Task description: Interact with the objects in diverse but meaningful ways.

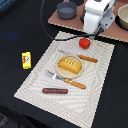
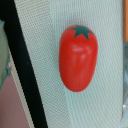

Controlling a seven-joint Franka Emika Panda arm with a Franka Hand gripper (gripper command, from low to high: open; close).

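On pale placemat [image 1: 95,85], red tomato [image 2: 78,57] beneath arm.

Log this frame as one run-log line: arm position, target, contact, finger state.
arm: above tomato at placemat far edge | target: tomato, lying on mat | contact: none visible | fingers: not visible, state unknown | bread loaf on plate, untouched

exterior high oblique, wrist close above tomato [image 2: 78,57]
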